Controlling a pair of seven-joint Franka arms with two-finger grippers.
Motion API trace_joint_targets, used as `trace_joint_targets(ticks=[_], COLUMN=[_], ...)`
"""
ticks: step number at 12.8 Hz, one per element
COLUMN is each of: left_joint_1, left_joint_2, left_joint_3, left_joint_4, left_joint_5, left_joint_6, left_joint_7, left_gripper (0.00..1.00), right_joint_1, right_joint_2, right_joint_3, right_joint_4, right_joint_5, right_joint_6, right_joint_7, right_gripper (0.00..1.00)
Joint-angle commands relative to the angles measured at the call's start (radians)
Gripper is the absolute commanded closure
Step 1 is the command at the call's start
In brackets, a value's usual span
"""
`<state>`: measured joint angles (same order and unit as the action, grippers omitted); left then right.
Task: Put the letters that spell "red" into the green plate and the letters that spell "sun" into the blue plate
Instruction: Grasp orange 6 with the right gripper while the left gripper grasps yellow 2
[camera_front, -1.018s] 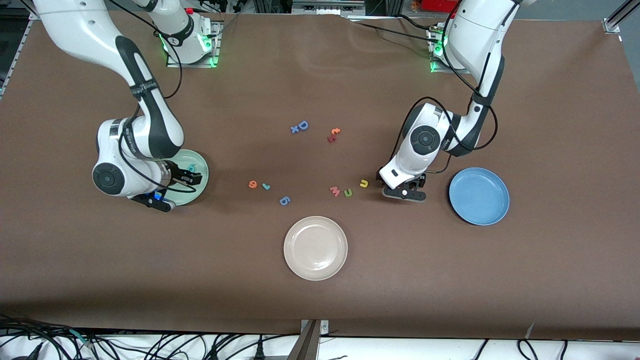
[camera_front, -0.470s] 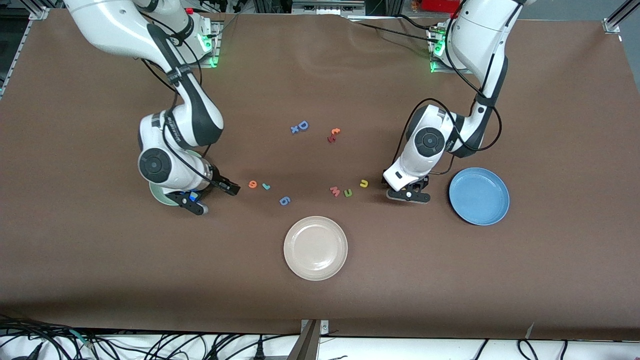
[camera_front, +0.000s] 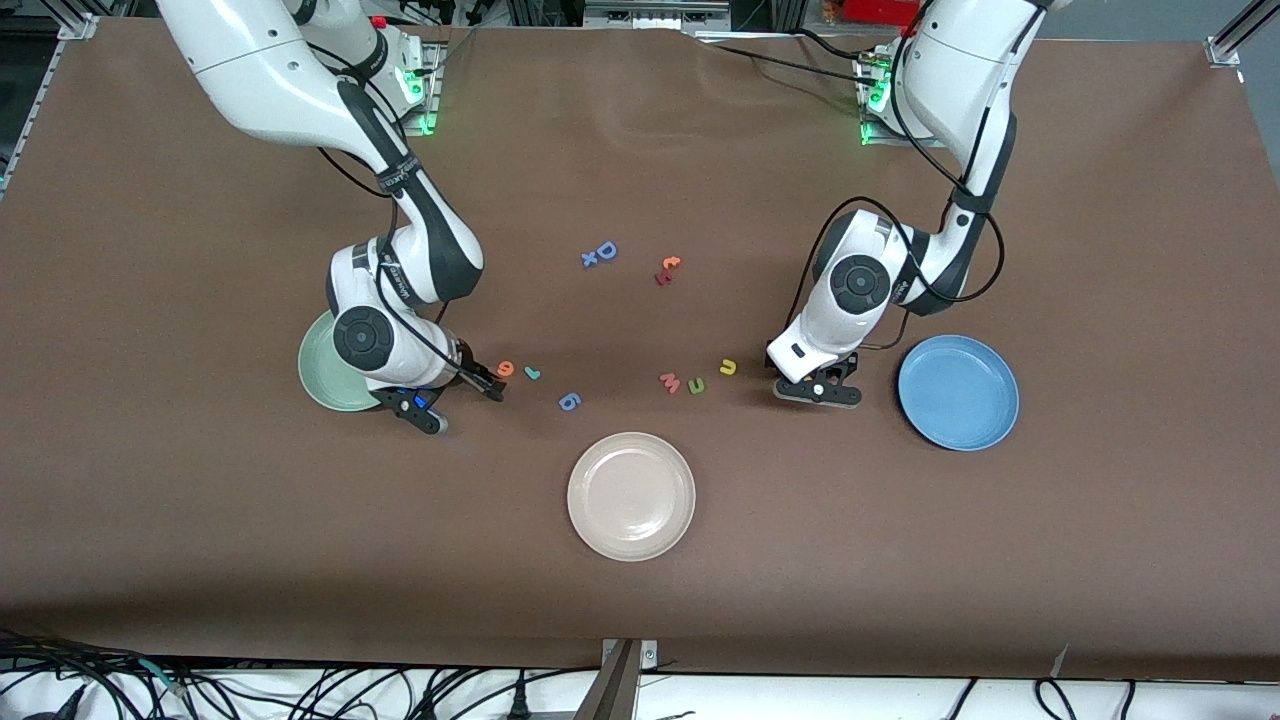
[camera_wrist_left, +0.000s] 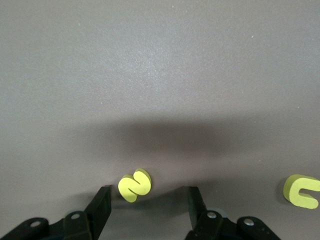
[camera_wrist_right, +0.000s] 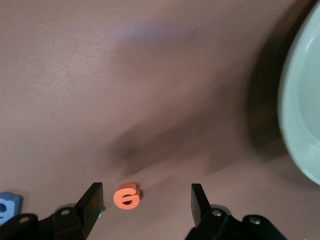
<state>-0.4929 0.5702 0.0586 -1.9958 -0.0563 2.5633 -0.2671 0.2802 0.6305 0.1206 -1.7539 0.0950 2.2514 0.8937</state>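
The orange "e" lies flat on the table between my right gripper's open fingers, touching neither. In the front view that gripper is low beside the "e", with the teal "r" just past it. The green plate is partly hidden under the right arm. My left gripper is open around the yellow "s", which lies close to one finger. It hangs low between the yellow "u" and the blue plate. The green "n" lies beside the "u".
A beige-white plate sits nearer the front camera, mid-table. A blue "g" and a pink "w" lie in the letter row. Farther back lie a blue "D" and an orange "c".
My right arm has swung from over the green plate toward the table's middle and come down around the orange "e". The left gripper has stayed almost in place.
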Motion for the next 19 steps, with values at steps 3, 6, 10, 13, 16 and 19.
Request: trace_joint_targets(ticks=[3, 6, 10, 13, 16, 19], left_joint_1=[0.016, 0.016, 0.016, 0.016, 0.017, 0.025], left_joint_2=[0.005, 0.01, 0.01, 0.01, 0.01, 0.01], left_joint_3=[-0.002, -0.002, -0.002, -0.002, 0.0, -0.002], left_joint_4=[0.015, 0.015, 0.015, 0.015, 0.015, 0.017], left_joint_5=[0.026, 0.026, 0.026, 0.026, 0.026, 0.026], left_joint_6=[0.003, 0.003, 0.005, 0.005, 0.005, 0.003], left_joint_7=[0.005, 0.005, 0.005, 0.005, 0.005, 0.006], left_gripper=[0.38, 0.45, 0.6, 0.65, 0.71, 0.73], right_joint_1=[0.039, 0.042, 0.043, 0.043, 0.048, 0.06], right_joint_2=[0.05, 0.054, 0.054, 0.054, 0.052, 0.054], right_joint_3=[-0.001, -0.001, -0.001, 0.001, 0.004, 0.004], right_joint_4=[0.008, 0.007, -0.003, -0.003, -0.003, -0.001], right_joint_5=[0.011, 0.011, 0.011, 0.011, 0.012, 0.012], right_joint_6=[0.085, 0.089, 0.086, 0.086, 0.086, 0.088], right_joint_7=[0.066, 0.068, 0.068, 0.068, 0.068, 0.093], right_gripper=[0.23, 0.24, 0.42, 0.42, 0.42, 0.42])
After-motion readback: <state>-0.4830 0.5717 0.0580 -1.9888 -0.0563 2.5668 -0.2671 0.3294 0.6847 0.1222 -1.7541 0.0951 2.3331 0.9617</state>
